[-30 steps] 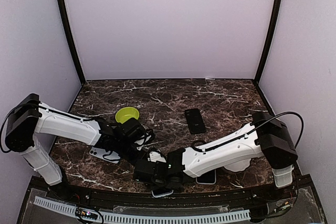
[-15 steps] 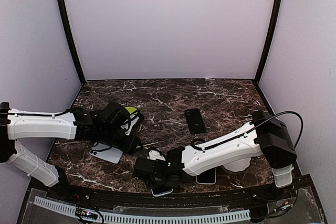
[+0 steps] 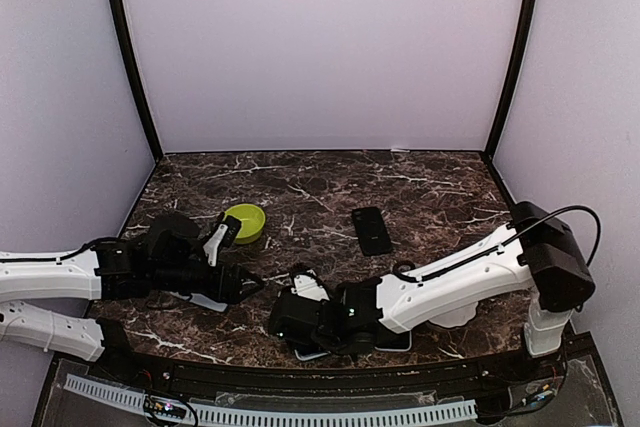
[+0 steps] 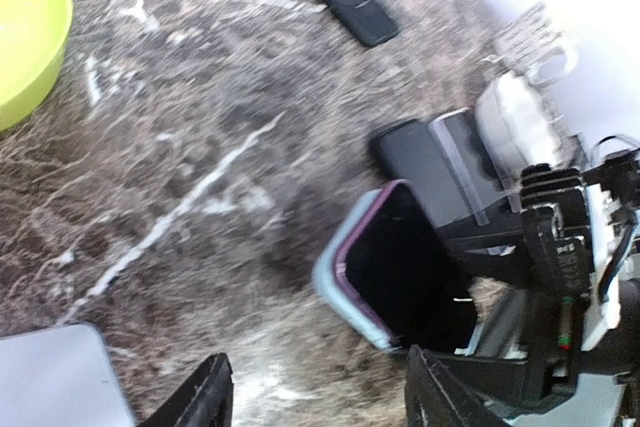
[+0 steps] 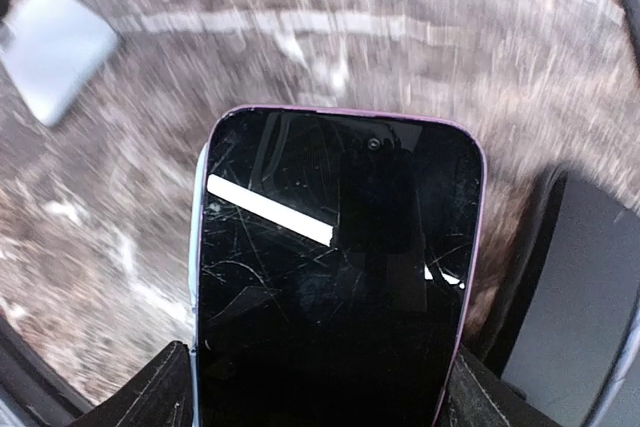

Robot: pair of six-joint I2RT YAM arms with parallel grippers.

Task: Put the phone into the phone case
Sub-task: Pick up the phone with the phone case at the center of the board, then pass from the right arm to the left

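While right gripper (image 5: 320, 392) clamps phone (image 5: 335, 267), left gripper (image 4: 320, 392) hangs open, empty.
Loosening now could let phone slide out of case (image 4: 328, 282).

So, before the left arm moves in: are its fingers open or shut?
Open: the left fingers stand well apart in the wrist view, nothing held between them.

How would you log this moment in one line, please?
right pincer: gripping phone, tilted off table | phone case: light blue, showing along phone's edge | left pincer: open, empty, apart from phone
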